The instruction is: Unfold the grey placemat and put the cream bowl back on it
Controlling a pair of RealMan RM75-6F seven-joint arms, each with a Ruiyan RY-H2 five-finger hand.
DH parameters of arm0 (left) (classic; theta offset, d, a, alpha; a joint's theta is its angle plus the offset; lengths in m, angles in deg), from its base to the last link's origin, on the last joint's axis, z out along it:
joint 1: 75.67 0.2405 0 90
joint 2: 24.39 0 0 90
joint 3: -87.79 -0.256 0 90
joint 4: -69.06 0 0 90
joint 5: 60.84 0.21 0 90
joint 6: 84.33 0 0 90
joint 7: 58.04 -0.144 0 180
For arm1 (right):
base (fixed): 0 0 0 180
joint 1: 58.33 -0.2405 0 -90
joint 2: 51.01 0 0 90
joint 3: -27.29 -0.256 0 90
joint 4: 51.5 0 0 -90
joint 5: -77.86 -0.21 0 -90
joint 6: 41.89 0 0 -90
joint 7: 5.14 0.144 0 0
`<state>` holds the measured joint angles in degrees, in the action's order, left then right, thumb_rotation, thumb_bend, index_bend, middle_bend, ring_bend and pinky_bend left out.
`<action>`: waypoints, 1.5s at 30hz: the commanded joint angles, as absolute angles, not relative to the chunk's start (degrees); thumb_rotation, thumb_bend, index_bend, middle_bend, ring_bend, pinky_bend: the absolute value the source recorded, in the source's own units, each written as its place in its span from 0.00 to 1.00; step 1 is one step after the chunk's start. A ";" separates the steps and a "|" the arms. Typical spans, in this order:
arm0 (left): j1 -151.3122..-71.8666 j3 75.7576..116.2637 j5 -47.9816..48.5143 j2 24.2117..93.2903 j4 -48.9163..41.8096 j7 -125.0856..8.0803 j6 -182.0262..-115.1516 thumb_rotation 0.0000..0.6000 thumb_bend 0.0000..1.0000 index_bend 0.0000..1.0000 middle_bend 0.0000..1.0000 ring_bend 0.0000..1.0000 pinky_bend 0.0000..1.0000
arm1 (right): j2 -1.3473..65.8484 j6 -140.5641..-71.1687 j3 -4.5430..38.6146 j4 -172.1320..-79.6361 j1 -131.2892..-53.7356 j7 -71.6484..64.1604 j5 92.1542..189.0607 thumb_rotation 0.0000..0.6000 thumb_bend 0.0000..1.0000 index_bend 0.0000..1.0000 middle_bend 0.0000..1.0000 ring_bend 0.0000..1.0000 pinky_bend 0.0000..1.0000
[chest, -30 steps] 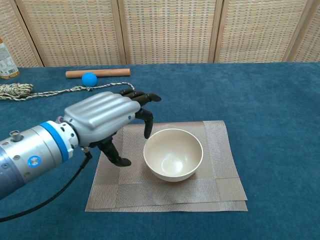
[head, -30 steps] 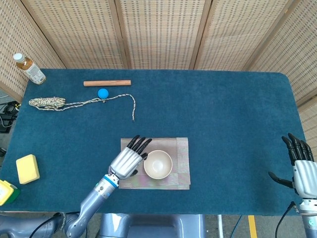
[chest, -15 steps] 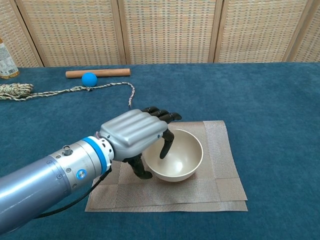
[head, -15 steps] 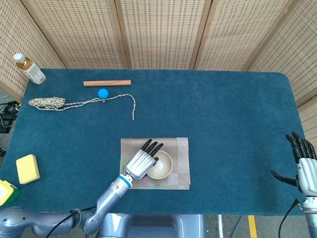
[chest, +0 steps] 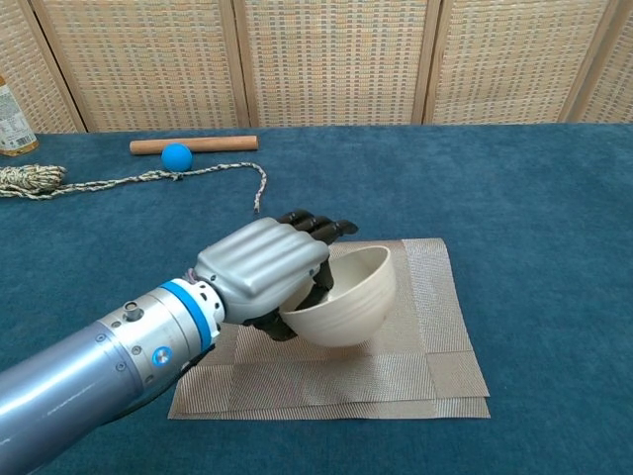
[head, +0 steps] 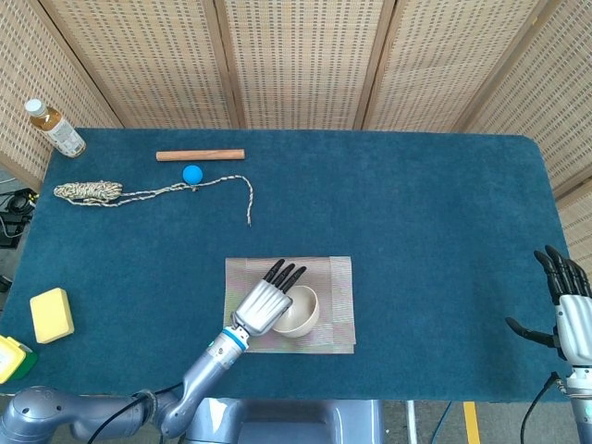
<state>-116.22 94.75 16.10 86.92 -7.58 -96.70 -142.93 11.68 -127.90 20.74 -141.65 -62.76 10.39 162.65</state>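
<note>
A: Bowl (chest: 348,295) is gripped at its 9 o'clock rim by the left hand (chest: 259,272), tilted, over the folded mat (chest: 435,341) at desk centre. Right hand (head: 566,310) idle, fingers spread.

B: Bowl judged rigid, smooth, breakable; the rim pinch could slip. Mat looks limp, best taken by a free edge.

Bright, even overhead light, soft faint shadows, both views sharp, no glare.
</note>
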 commanded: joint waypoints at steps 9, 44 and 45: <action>-112.72 93.74 17.85 77.10 -9.12 -91.21 -147.49 1.00 0.46 0.76 0.00 0.00 0.00 | 11.96 -128.36 20.97 -142.05 -62.64 8.76 163.09 1.00 0.20 0.07 0.00 0.00 0.00; -103.73 89.17 13.70 63.88 10.84 -76.51 -143.50 1.00 0.42 0.64 0.00 0.00 0.00 | 12.48 -128.27 21.41 -143.28 -62.76 6.26 163.51 1.00 0.20 0.07 0.00 0.00 0.00; -103.66 89.11 13.73 63.92 10.89 -76.44 -143.43 1.00 0.40 0.62 0.00 0.00 0.00 | 12.50 -128.33 21.41 -143.27 -62.76 6.26 163.57 1.00 0.20 0.07 0.00 0.00 0.00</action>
<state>-103.67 89.12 13.73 63.90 10.89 -76.46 -143.44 12.49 -128.33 21.41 -143.27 -62.76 6.26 163.57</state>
